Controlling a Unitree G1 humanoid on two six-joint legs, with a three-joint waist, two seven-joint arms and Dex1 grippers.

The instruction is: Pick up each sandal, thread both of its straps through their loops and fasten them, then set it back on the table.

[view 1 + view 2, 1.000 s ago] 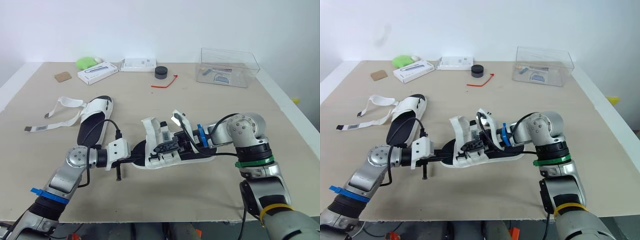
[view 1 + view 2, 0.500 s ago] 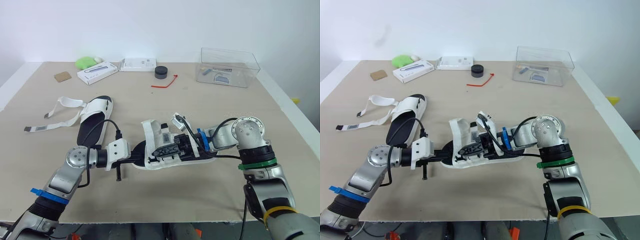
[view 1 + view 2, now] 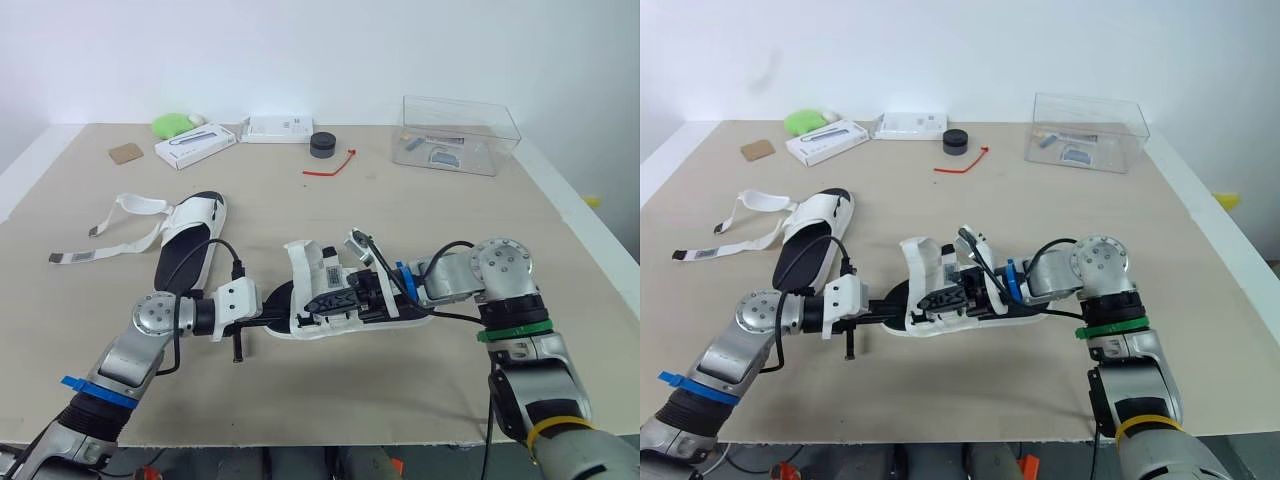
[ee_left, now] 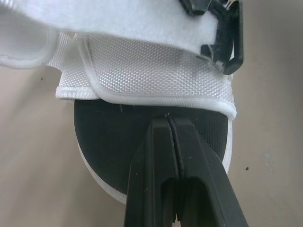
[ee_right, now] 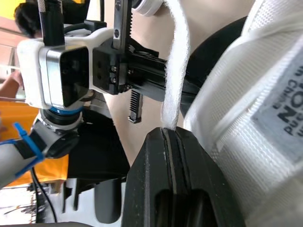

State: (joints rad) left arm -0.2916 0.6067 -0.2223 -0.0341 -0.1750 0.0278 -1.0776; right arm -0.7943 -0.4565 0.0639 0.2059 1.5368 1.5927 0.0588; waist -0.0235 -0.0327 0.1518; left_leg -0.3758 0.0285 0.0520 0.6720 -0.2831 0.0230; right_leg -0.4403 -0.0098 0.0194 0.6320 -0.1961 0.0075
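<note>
The sandal in work (image 3: 345,300) lies near the front middle of the counter (image 3: 450,210), between the two arms, with its white upper turned up. The left claw (image 4: 169,120) comes at it from the toe end; its two fingers are pressed together with no gap, and the tips rest on the black footbed (image 4: 113,137) just below the woven white band. I judge that it is placed there to pin the sandal, so that the shoe does not slide when the strap is pulled; whether something thin is nipped between the fingers I cannot tell. The right claw (image 5: 169,135) is clamped on a narrow white strap (image 5: 174,66), which rises straight out from between its fingertips beside the upper. Holding the strap close to the shoe probably gives control of the loose end for guiding it to its loop. The second sandal (image 3: 190,245) waits to the left and farther back, with its straps (image 3: 120,225) spread open on the counter, so its turn has not come.
</note>
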